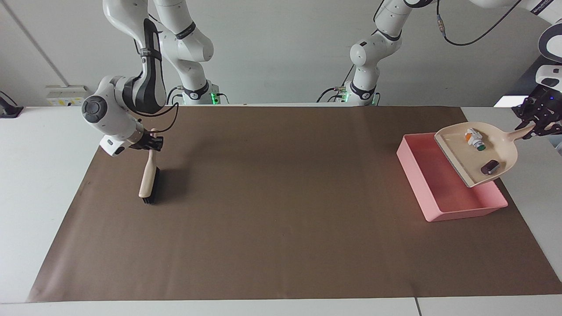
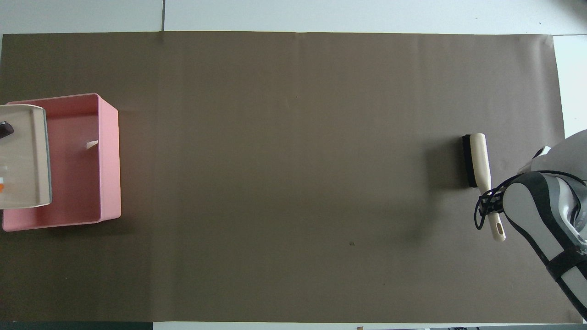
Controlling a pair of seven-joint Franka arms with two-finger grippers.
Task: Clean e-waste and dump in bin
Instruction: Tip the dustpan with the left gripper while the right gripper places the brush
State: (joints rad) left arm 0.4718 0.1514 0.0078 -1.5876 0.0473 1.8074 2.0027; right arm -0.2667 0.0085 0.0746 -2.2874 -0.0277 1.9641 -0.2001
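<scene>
Facing view: a high camera across the desk point(image 1: 26, 184) looks toward the robots, whose bases stand at 12 o'clock. Overhead view: a camera above the robots' end looks steeply down, with one arm entering from the right edge. Both views share the brown mat point(image 1: 281, 219), the pink bin point(image 2: 107, 160) and the brush point(image 2: 477, 158), turned half a circle between them.

No legible text anywhere.

White table point(image 1: 39, 175) w/ brown mat point(image 1: 272, 210), plain grey wall point(image 1: 272, 48).
</scene>
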